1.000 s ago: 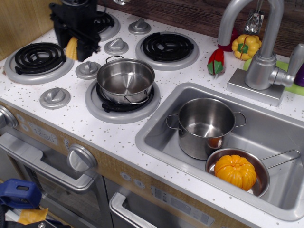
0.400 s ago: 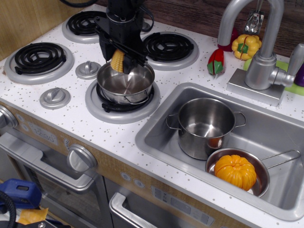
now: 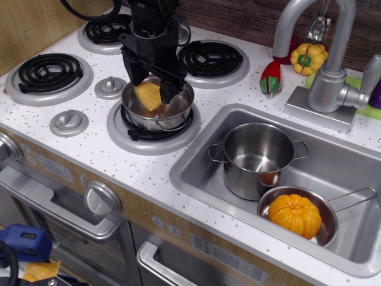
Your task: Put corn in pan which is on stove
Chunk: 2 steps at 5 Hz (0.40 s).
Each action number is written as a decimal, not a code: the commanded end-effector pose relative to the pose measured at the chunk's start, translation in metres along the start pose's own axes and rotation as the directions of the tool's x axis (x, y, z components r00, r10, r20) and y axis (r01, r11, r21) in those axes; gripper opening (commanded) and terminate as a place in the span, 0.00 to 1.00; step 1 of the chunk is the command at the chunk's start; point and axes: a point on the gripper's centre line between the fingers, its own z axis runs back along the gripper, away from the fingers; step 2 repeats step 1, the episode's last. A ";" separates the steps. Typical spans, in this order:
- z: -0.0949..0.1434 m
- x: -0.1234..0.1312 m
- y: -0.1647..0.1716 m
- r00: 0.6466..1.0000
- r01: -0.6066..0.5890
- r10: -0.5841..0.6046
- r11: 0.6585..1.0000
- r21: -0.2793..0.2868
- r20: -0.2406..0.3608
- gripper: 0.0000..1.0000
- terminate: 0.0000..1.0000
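The yellow corn (image 3: 147, 95) lies tilted inside the small steel pan (image 3: 177, 113), which sits on the front right burner of the white speckled stove (image 3: 65, 152). My black gripper (image 3: 149, 83) hangs straight over the pan, its fingers spread to either side of the corn and reaching down to about the rim. The jaws look open, and the corn seems to rest in the pan rather than in the grip. The far rim and part of the pan's inside are hidden behind the gripper.
A sink (image 3: 196, 179) at right holds a taller steel pot (image 3: 257, 156) and a long-handled pan with an orange pumpkin (image 3: 294, 214). A grey faucet (image 3: 324, 77), a yellow pepper (image 3: 308, 58) and a red pepper (image 3: 271, 76) stand behind it. Silver knobs (image 3: 69, 122) dot the cooktop.
The gripper carried the corn from the back left burner area rightward over the pan, then lowered. The corn has dropped from between the fingers into the pan.
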 end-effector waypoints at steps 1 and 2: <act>0.015 0.007 0.009 0.998 -0.007 0.006 1.000 0.012 0.058 1.00 1.00; 0.015 0.007 0.009 0.998 -0.007 0.006 1.000 0.012 0.058 1.00 1.00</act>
